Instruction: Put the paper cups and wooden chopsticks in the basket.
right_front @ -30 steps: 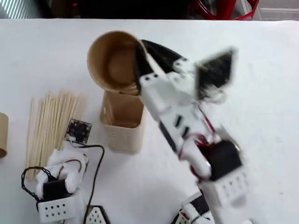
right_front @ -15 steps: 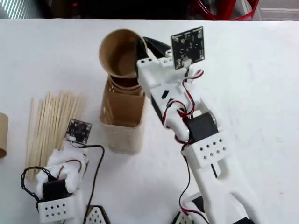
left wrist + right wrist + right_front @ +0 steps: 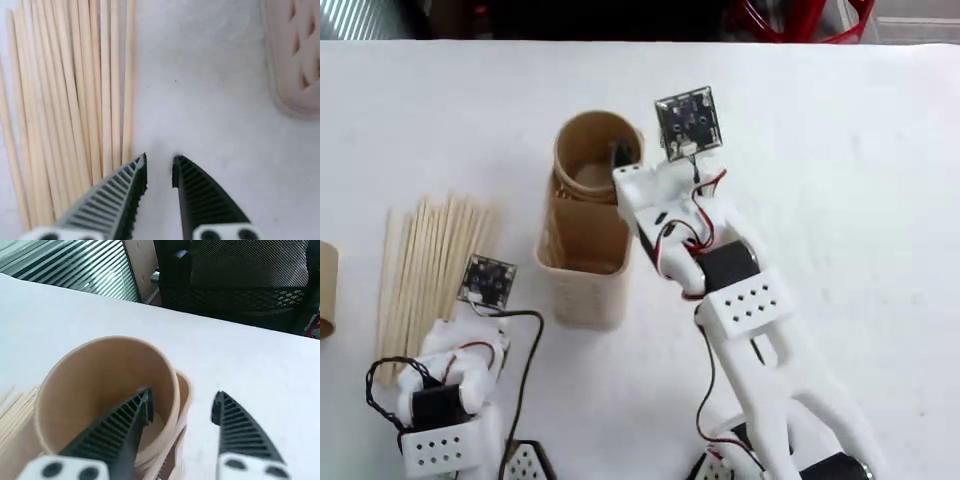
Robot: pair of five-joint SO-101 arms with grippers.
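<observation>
Since a second ago the paper cup (image 3: 598, 150) has gone from tilted, at 11 o'clock of the basket (image 3: 582, 290), to upright and nested in the stacked cups (image 3: 582, 190) standing in it, and my right arm has lowered the cup into place. My right gripper (image 3: 181, 402) straddles the cup's wall, one finger inside and one outside. It is spread wide, with the outer finger clear of the rim, so I judge the cup released, not gripped. Step in hand: cup drop-off, about finished. Next move calls for lifting the right gripper straight up so the inner finger doesn't drag the cup back out. The wooden chopsticks (image 3: 425, 260) lie fanned on the table (image 3: 840, 150) at 9 o'clock of the basket, not yet picked up. My left gripper (image 3: 160, 162) hangs just beside their near ends, jaws a narrow gap apart, holding nothing. A second cup (image 3: 325, 290) sits at the table's 9 o'clock edge, still to collect.
</observation>
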